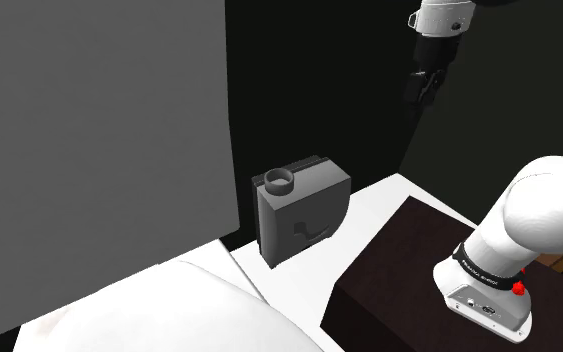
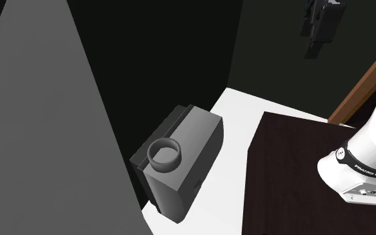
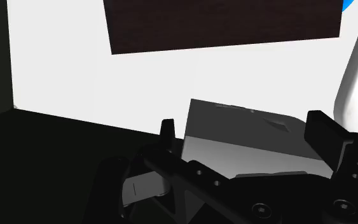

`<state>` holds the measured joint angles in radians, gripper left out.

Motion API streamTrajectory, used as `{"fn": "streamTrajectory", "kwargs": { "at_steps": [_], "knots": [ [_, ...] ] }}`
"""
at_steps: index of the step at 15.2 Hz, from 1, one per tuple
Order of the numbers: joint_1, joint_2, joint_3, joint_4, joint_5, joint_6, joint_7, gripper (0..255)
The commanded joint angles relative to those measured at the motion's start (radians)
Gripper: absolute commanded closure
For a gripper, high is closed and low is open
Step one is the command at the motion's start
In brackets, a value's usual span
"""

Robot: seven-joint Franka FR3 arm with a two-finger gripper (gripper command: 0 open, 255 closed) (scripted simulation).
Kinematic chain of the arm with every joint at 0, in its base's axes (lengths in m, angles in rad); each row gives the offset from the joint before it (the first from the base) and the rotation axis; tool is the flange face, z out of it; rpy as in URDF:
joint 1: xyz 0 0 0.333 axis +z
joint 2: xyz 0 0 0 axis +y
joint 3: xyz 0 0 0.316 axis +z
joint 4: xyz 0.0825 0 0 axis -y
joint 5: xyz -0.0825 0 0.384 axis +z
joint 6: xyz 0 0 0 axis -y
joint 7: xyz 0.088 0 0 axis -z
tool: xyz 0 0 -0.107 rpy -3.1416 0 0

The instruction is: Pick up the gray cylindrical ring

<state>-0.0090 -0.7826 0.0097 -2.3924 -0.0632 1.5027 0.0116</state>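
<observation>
A gray cylindrical ring [image 1: 281,181] [image 2: 164,155] stands upright on the top of a dark grey box [image 1: 304,212] [image 2: 192,150] at the edge of a white surface. My black gripper [image 1: 422,92] [image 2: 315,41] hangs high above, well off to the shoulder view's right of the ring and far from it. In the wrist view the gripper [image 3: 247,137] is open: its two fingers [image 3: 166,132] stand wide apart with nothing between them. The grey box [image 3: 247,130] lies far below in the gap.
A tall grey panel [image 1: 99,140] [image 2: 39,133] rises close beside the box. The white surface [image 1: 379,215] [image 2: 240,127] carries the dark brown stand [image 1: 399,280] [image 2: 293,173]. A white rounded shape [image 1: 169,310] lies in front. A black area lies behind the box.
</observation>
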Motion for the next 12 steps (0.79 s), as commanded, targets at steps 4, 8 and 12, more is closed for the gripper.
{"fn": "streamTrajectory", "kwargs": {
  "at_steps": [4,8,12],
  "knots": [
    [0.008,0.075,0.011,-0.023,0.018,0.101,0.019,0],
    [0.018,0.190,0.025,-0.035,0.039,0.233,0.042,0],
    [0.027,0.321,0.040,-0.024,0.057,0.358,0.062,0]
  ]
}}
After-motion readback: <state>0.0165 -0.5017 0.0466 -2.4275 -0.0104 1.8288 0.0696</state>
